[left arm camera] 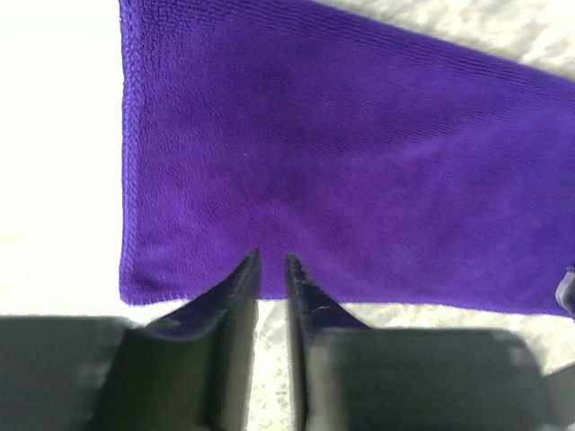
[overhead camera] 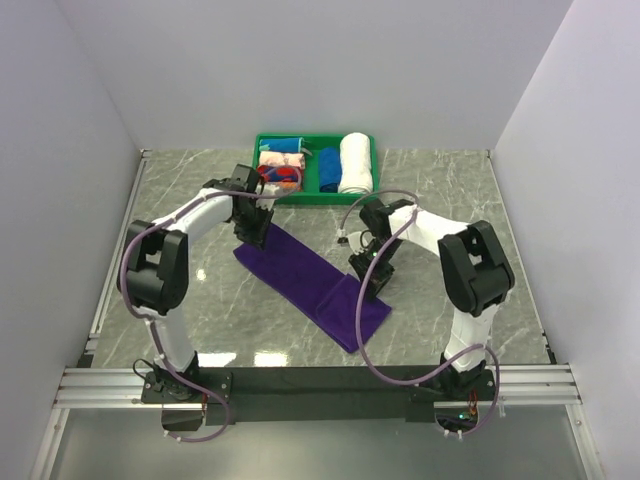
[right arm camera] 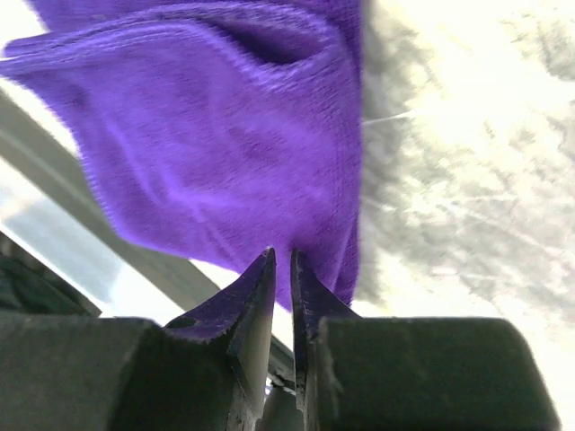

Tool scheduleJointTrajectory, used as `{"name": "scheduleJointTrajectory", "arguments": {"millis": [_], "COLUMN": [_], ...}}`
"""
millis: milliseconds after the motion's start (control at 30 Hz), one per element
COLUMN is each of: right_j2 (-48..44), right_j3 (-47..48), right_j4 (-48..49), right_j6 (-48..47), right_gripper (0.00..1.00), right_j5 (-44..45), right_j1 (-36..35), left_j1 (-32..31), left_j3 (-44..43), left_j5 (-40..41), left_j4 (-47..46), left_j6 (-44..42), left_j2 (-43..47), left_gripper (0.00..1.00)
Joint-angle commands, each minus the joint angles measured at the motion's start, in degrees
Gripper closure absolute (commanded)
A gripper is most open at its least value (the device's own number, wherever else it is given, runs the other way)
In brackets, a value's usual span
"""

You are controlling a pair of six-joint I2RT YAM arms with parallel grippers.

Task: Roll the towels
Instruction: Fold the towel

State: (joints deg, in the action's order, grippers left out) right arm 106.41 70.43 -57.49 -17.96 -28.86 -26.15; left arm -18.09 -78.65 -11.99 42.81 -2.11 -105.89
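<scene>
- Lying diagonally on the grey marbled table top [overhead camera: 450, 200], a deep-purple rectangular soft-cloth towel [overhead camera: 300, 272] is being met at both ends. Its far short end is under the left gripper [overhead camera: 255, 236] and its near end is at the right gripper [overhead camera: 367, 285].
- Through the left wrist camera, the purple towel [left arm camera: 341, 162] is being seen flat and smooth directly ahead of the left gripper [left arm camera: 272, 260], whose tips are being held at the cloth's nearest hem.
- The left gripper's black fingers [left arm camera: 229, 305] are being held close together with a thin slit between them. Whether any cloth is being caught there cannot be told.
- Through the right wrist camera, the purple towel [right arm camera: 225, 135] is being pinched by its edge between the tips of the right gripper [right arm camera: 281, 256], the jaws being pressed onto the cloth with only a sliver between them.
- Just ahead of those tips the cloth is being lifted off the table and bunched into soft folds, while bare marbled surface is being shown to the right of the gripper.
- Beyond both grippers, a green rectangular plastic tray [overhead camera: 335, 198] is being seen filled with rolled cloths. Among them are a thick white roll [overhead camera: 355, 163], a bright blue roll [overhead camera: 328, 170] and a pale pink roll [overhead camera: 280, 158], all well apart from the purple towel.
</scene>
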Motion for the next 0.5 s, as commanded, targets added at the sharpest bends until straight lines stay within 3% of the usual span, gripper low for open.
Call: {"name": "scheduleJointTrajectory", "arguments": {"millis": [0,100,467], "right_j2": [2.74,3.36,3.89], "right_j3": [-0.65,-2.05,-3.73], "right_j4": [2.12,3.87,6.17], "right_j6": [-0.94,-0.24,1.52], "right_gripper": [0.82,0.83,0.81], "right_j5": [2.76,2.76,-2.59], "right_j1": [-1.27,-2.85,-10.06], "left_j1": [-0.28,-0.28,-3.62], "left_j3": [-0.36,-2.73,-14.67], "left_j5": [2.84,3.20,-4.79], "left_j4": [-0.01,0.96,2.19], "left_j6": [1.76,1.58,-3.42], "left_j2": [-2.56,-5.81,-17.76], "left_gripper": [0.79,0.86,0.87]}}
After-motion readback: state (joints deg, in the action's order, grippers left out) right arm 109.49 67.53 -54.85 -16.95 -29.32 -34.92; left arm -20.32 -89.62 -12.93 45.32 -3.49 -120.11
